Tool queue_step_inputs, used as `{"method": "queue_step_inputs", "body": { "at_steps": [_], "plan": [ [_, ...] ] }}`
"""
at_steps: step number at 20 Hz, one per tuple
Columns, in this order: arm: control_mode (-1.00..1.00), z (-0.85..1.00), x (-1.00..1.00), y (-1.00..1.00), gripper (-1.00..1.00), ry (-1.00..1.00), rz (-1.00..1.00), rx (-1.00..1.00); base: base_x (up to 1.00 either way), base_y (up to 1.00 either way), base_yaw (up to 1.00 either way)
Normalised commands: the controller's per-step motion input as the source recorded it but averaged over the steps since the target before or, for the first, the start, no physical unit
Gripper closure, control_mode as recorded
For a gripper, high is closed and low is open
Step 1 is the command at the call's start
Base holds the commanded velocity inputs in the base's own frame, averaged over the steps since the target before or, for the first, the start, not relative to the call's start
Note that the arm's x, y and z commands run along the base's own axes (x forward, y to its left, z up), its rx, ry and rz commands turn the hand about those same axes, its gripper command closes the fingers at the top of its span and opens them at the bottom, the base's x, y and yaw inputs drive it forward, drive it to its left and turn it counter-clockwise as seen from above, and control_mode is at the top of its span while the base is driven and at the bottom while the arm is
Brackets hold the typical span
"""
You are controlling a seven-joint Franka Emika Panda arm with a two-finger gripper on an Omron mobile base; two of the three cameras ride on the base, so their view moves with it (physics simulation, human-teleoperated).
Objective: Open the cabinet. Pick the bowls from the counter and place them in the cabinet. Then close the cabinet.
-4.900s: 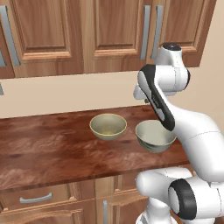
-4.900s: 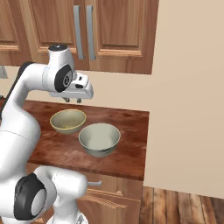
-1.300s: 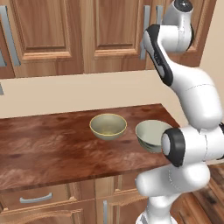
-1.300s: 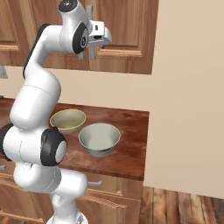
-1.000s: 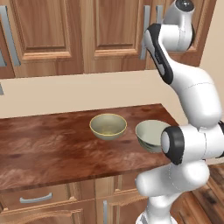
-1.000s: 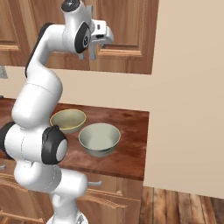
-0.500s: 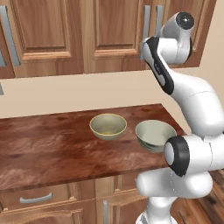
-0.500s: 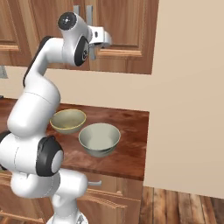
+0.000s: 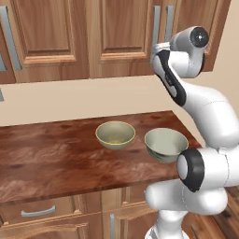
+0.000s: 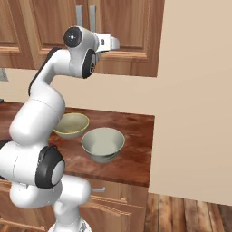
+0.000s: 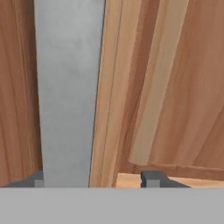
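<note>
Wood cabinet [image 9: 116, 37]: doors shut.
Gripper [image 11: 94, 179]: jaws apart, straddling a grey handle [image 11: 68, 92].
Bowls [image 9: 115, 135] [image 9: 165, 144]: near the counter [image 9: 51, 158] right end.

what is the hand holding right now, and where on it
Nothing is gripped yet. The hand is open, its dark fingertips straddling the lower part of the brown wooden wall cabinet's long vertical grey bar handle, apart from it.

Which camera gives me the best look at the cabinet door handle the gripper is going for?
The hand view: the grey bar handle fills the frame, standing between the two dark fingertips. The left base view shows both handles small, partly behind the arm. The right base view shows their upper parts above the gripper.
</note>
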Motion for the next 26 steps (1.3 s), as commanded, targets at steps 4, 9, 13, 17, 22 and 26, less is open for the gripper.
{"method": "queue_step_inputs", "body": {
  "at_steps": [4, 9, 13, 17, 22, 26],
  "plan": [
    [-1.0, -0.16, 0.19, 0.26, 1.0, 0.0, 0.0, 0.03, 0.0, 0.0, 0.0],
    [-1.0, -0.36, 0.0, 0.81, 1.0, 0.0, 0.0, 0.14, 0.0, 0.0, 0.0],
    [-1.0, -0.16, -0.33, -0.05, 1.0, 0.0, 0.02, 0.18, 0.0, 0.0, 0.0],
    [-1.0, -0.07, -0.95, -0.92, 1.0, -0.28, 0.03, 0.18, 0.0, 0.0, 0.0],
    [-1.0, -0.08, -1.0, -1.0, 1.0, -0.54, 0.02, 0.18, 0.0, 0.0, 0.0],
    [-1.0, 0.01, -1.0, -1.0, 1.0, -0.52, 0.01, 0.22, 0.0, 0.0, 0.0]
  ]
}}
